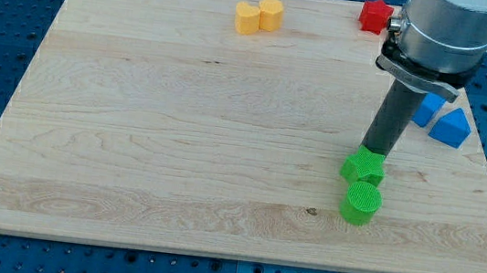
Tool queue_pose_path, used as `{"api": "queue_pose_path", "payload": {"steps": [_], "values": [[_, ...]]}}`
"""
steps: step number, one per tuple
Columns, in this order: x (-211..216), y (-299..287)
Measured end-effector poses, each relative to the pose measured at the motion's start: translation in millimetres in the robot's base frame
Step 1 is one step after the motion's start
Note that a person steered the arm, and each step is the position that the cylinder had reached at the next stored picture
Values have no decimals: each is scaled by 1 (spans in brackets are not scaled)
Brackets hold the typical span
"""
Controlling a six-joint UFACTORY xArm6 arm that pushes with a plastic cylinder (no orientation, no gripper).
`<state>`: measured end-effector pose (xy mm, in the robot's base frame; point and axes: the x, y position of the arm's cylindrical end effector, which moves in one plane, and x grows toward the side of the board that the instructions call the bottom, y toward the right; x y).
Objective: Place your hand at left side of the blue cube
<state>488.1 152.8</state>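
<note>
The blue cube (428, 109) sits at the view's right edge of the wooden board, partly hidden behind my rod. A second blue block (451, 128), wedge-like, lies just right of it. My tip (373, 152) rests at the top edge of a green star-shaped block (362, 168), below and to the left of the blue cube. A green cylinder (362, 203) stands right below the green star block.
Two yellow blocks (259, 15) sit together near the view's top centre. A red star-shaped block (376, 16) lies at the top right, next to the arm's body. The wooden board (180, 129) lies on a blue perforated table.
</note>
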Motion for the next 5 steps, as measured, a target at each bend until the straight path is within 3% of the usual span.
{"api": "queue_pose_path", "payload": {"steps": [5], "values": [[-17, -2]]}}
